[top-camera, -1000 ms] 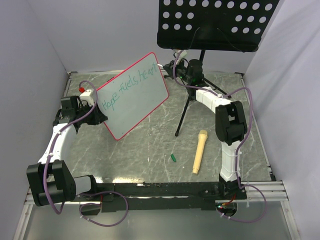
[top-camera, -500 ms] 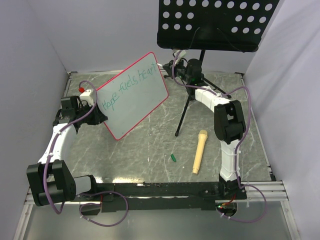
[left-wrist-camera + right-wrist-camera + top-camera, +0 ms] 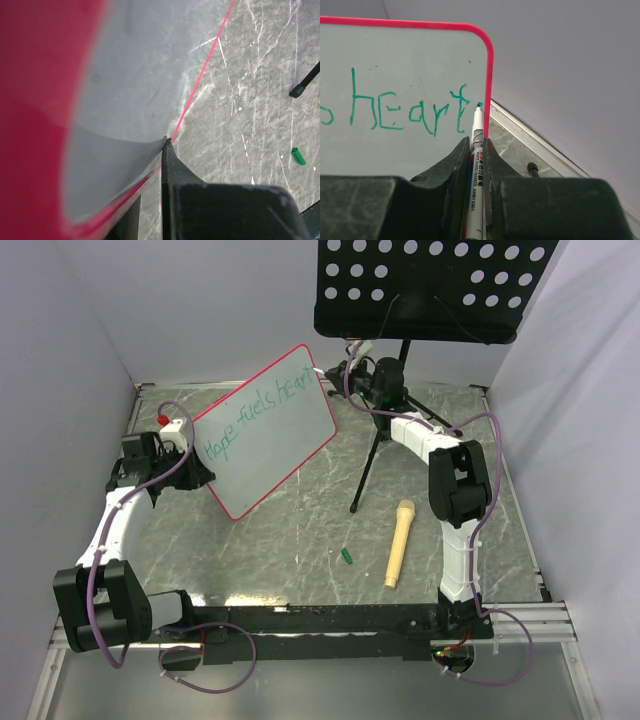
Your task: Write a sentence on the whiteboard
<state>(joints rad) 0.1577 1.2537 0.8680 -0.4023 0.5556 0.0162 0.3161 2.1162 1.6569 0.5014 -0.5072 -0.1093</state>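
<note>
The whiteboard (image 3: 265, 435), white with a pink frame, stands tilted above the table. My left gripper (image 3: 195, 475) is shut on its lower left edge; in the left wrist view the pink edge (image 3: 187, 107) runs between the fingers (image 3: 167, 155). The teal sentence (image 3: 255, 415) reads "Hope fuels heart". My right gripper (image 3: 338, 372) is shut on a white marker (image 3: 476, 150). The marker's green tip sits just right of the last "t" (image 3: 461, 105), beside the board's right frame (image 3: 488, 90) near its top right corner.
A black perforated music stand tray (image 3: 430, 290) hangs over the back right, with its tripod leg (image 3: 365, 475) coming down to the right of the board. A beige microphone (image 3: 398, 542) and a green marker cap (image 3: 346, 556) lie on the grey table.
My right arm has shifted slightly at the board's top right corner. The left arm and the board have stayed where they were.
</note>
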